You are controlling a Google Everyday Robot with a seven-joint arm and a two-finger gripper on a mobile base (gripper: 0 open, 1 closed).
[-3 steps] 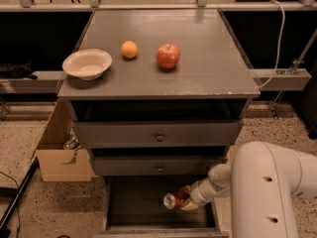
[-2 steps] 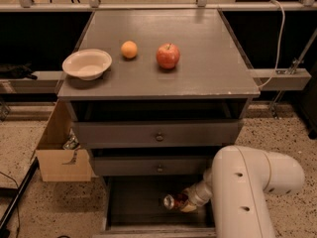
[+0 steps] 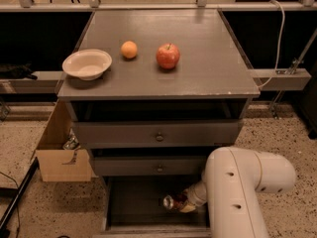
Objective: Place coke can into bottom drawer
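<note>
Down low we go: the hand is inside the open bottom drawer, closed around the coke can. The can lies on its side in the grip, silver end facing away from the hand, right at the drawer floor. The bulky white arm curls in from behind the hand. Directly above the hand sit the two knobbed drawers, both pushed in. Far above, on the grey surface: an apple, an orange and a bowl. A cardboard box stands on the floor well beyond the can's silver end.
</note>
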